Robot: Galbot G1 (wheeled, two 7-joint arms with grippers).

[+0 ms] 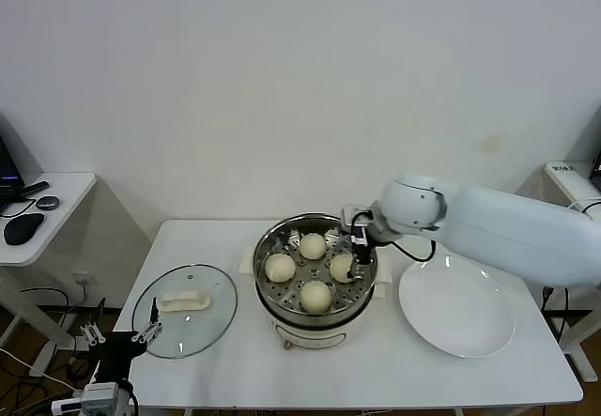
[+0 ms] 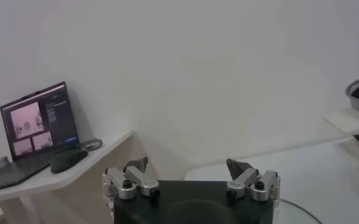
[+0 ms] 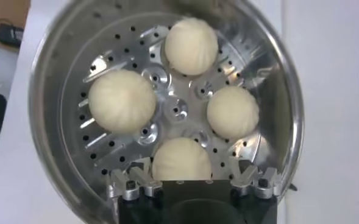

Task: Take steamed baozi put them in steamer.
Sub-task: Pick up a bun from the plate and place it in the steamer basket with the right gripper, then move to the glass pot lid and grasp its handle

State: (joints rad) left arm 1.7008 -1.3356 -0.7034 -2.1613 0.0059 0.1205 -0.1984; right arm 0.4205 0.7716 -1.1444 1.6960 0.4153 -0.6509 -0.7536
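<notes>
All four cream-white baozi lie on the perforated tray inside the steel steamer (image 1: pixel 266 249): one at the back (image 1: pixel 313 245), one at the left (image 1: pixel 280 267), one at the front (image 1: pixel 315 295) and one at the right (image 1: pixel 342 266). My right gripper (image 1: pixel 358 247) hovers over the steamer's right rim, just above the right baozi, and is open and empty. In the right wrist view the gripper (image 3: pixel 191 175) has its fingers spread wide on either side of the nearest baozi (image 3: pixel 181 159), not touching it. The other three baozi (image 3: pixel 122 100) (image 3: pixel 191 38) (image 3: pixel 233 111) sit farther across the tray (image 3: pixel 178 112). My left gripper (image 1: pixel 117 334) is parked above table height, off the table's front-left corner, and is open.
An empty round white plate (image 1: pixel 457 317) lies right of the steamer. A flat glass lid (image 1: pixel 202 327) with a white handle (image 1: pixel 181 300) lies to its left. A side desk (image 1: pixel 56 191) with a mouse stands at far left; the left wrist view shows a laptop (image 2: pixel 39 122) on it.
</notes>
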